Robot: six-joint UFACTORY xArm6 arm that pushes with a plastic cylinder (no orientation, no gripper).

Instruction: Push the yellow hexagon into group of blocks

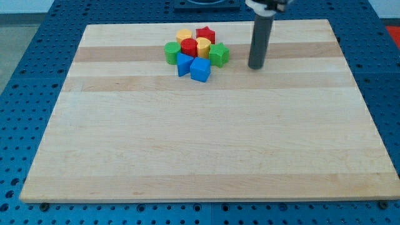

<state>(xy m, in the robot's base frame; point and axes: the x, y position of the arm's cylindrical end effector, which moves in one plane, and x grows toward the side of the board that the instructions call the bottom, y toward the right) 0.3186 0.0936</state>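
Observation:
The yellow hexagon (184,35) sits at the top left of a tight cluster of blocks near the view's top centre. It is a small gap away from the red star (205,34) on its right and touches a red block (189,46) below it. A yellow cylinder (203,46), a green block (172,52), a green star-like block (219,54), a blue block (184,64) and a blue cube (200,69) complete the cluster. My tip (255,66) rests on the board to the right of the cluster, a short gap from the green star-like block.
The wooden board (206,144) lies on a blue perforated table (25,94). The board's top edge runs just above the cluster.

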